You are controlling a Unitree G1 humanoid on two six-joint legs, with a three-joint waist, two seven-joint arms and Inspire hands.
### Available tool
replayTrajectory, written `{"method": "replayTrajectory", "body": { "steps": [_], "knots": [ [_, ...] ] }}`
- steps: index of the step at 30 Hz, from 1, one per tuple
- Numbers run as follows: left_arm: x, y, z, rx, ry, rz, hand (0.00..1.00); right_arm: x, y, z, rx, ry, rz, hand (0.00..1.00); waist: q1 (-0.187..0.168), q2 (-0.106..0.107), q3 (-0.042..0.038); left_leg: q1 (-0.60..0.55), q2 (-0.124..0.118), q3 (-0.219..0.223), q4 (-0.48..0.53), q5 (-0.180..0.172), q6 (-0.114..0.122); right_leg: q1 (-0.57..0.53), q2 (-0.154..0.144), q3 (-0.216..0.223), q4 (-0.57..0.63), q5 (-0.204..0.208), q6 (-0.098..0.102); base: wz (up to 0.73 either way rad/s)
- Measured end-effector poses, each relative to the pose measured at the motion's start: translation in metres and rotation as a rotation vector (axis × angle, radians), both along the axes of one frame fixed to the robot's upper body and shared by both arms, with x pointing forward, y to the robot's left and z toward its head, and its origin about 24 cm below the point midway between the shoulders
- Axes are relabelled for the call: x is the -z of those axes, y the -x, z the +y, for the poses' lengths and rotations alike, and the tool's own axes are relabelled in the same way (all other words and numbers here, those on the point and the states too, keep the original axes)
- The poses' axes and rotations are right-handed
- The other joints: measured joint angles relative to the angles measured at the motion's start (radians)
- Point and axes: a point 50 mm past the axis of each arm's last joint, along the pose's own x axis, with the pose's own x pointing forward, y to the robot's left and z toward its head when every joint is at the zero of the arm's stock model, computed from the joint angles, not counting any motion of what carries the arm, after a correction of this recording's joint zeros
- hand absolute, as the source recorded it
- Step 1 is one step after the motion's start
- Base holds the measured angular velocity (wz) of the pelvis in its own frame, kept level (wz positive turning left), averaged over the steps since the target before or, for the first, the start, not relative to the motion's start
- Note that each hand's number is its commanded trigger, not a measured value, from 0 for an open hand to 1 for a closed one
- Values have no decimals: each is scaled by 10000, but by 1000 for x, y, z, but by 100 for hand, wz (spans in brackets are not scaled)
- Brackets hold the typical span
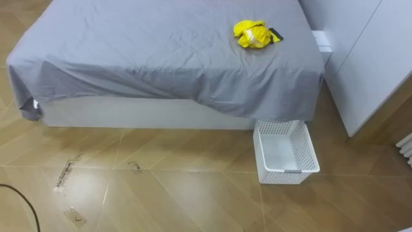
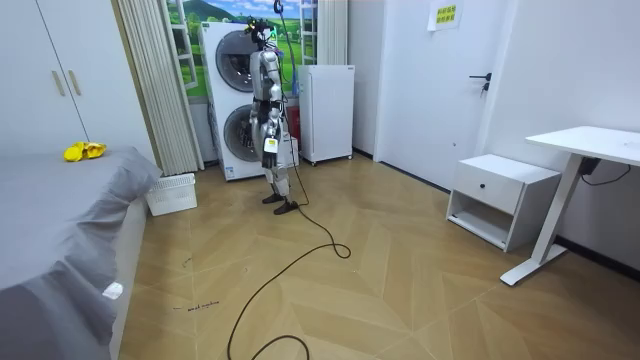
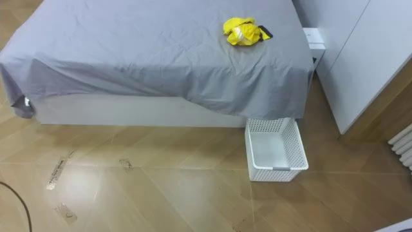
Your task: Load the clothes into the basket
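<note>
A crumpled yellow garment (image 1: 253,34) lies on the grey-sheeted bed (image 1: 161,51), near its right far corner, with a small dark object (image 1: 275,33) touching it. The white perforated basket (image 1: 278,126) stands empty on the wood floor against the bed's right front corner. In the room view the robot stands upright in front of the stacked washing machines (image 2: 235,100), a few steps from the basket (image 2: 172,193) and the garment (image 2: 84,151). My left hand (image 2: 271,143) and right hand (image 2: 259,130) hang by my sides, holding nothing that I can make out.
White wardrobe doors (image 1: 370,64) rise to the right of the bed, with a radiator (image 1: 405,148) beyond. A white door (image 2: 328,112), a low drawer unit (image 2: 500,195) and a desk (image 2: 590,140) stand along the room view's right. Open wood floor lies before the bed.
</note>
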Motion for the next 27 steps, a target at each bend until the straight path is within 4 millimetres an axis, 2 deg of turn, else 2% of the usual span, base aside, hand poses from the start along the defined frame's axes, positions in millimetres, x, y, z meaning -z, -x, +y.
{"method": "replayTrajectory", "body": {
  "steps": [25, 27],
  "knots": [
    [0, -2, -1, -96, 257, -121, 0, 0, 0, 0, -4, 34, 4, 0, 7, 48, -22, 65, 8, 3, -1, -1, 0, 48, 0, -15, 7, -1, 2, 0],
    [0, -1, 0, -196, 313, -125, 0, 0, 0, 0, -83, 61, 24, 0, 60, 47, -34, 46, 96, 120, 1, -6, -4, -85, 7, -17, 62, -17, -23, -14]
  ]
}}
